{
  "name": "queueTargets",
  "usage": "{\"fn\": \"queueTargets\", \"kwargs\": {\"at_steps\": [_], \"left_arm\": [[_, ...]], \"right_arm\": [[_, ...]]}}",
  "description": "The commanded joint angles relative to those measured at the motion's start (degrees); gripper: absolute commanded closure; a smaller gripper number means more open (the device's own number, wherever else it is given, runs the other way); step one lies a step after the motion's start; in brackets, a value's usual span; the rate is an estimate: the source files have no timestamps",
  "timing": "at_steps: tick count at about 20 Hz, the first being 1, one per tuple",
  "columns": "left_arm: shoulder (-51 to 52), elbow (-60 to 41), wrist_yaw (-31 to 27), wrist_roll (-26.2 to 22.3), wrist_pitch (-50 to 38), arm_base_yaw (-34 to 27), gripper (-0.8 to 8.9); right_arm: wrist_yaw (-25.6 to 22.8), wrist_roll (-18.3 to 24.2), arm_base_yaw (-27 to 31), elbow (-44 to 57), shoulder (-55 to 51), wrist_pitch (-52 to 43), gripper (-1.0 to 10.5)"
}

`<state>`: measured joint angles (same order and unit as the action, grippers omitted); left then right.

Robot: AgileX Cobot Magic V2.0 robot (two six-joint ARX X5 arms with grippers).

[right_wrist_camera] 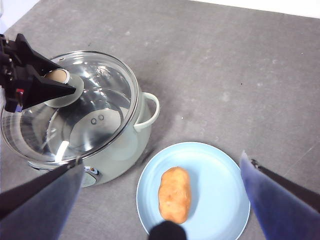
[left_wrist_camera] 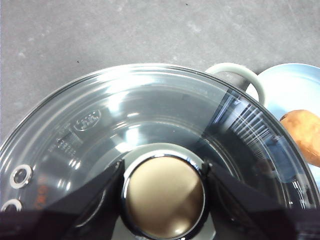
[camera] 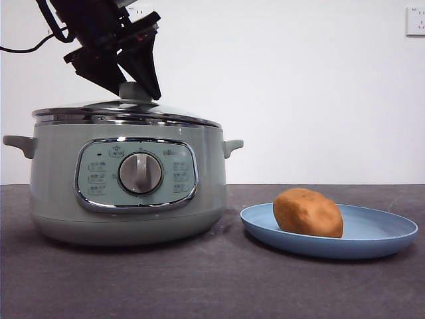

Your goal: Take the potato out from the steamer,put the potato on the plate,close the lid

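Observation:
The glass lid (camera: 126, 109) sits level on the sage-green steamer (camera: 60, 193). My left gripper (left_wrist_camera: 162, 197) is shut on the lid's (left_wrist_camera: 150, 115) knob, one black jaw touching each side of it. In the front view this left gripper (camera: 136, 90) comes down at a slant from the upper left. The orange-brown potato (camera: 307, 212) lies on the light-blue plate (camera: 378, 232) to the right of the steamer. My right gripper (right_wrist_camera: 161, 161) hangs open high above the plate (right_wrist_camera: 220, 175) and potato (right_wrist_camera: 174, 194), holding nothing.
The steamer's side handle (left_wrist_camera: 235, 75) points toward the plate, with a small gap between pot and plate. Dark grey tabletop (camera: 212, 286) runs in front of both. A white wall with a socket (camera: 415, 20) stands behind.

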<state>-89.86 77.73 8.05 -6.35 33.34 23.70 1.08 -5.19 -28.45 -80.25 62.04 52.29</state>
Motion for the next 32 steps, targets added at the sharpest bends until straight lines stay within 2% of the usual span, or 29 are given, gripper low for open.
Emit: {"fn": "queueTargets", "kwargs": {"at_steps": [1,6,11,15,18,20,21,22,23,24,28,32], "left_arm": [[-1.97,0.33,-0.98,0.39,1.51,0.57,4.05],[-1.84,10.47,-2.51,0.37,9.07,0.57,4.05],[-1.84,30.38,-2.14,0.15,28.59,0.57,4.05],[-1.84,45.59,3.41,0.13,46.14,0.68,4.06],[0.04,49.70,8.87,0.07,46.71,0.70,4.09],[0.50,50.77,8.63,-0.07,46.71,0.70,4.11],[0.50,50.80,8.57,-0.07,46.71,0.70,4.61],[0.50,50.80,8.57,-0.09,46.71,0.68,5.78],[0.50,50.80,8.55,-1.46,46.71,0.68,8.00],[0.50,50.80,8.50,-3.56,46.71,0.70,8.16],[0.50,50.80,8.57,-4.37,46.66,0.74,8.21],[0.50,50.80,8.59,-2.01,46.64,0.70,8.17]], "right_arm": [[0.04,-0.13,0.00,0.02,-0.17,-0.39,4.2],[0.09,-0.11,0.00,0.02,-0.17,-0.46,4.2],[1.09,0.17,-0.07,0.02,-0.17,-0.37,4.2],[10.23,0.83,-0.04,0.02,-0.17,-0.33,4.2],[14.05,1.20,-0.07,0.02,-0.17,-0.35,4.2],[13.81,1.20,-0.09,0.02,-0.17,-0.35,4.2],[13.81,1.20,-0.09,0.02,-0.17,-0.33,5.1],[13.81,1.29,-0.09,0.02,-0.17,-0.20,6.6],[13.81,2.56,-0.09,0.02,-0.20,-0.07,9.0],[13.79,3.67,-0.09,0.02,-0.24,0.09,9.5],[13.55,3.67,-0.09,0.02,-0.24,0.04,9.5],[13.60,3.28,-0.09,0.02,-0.24,0.09,9.5]]}}
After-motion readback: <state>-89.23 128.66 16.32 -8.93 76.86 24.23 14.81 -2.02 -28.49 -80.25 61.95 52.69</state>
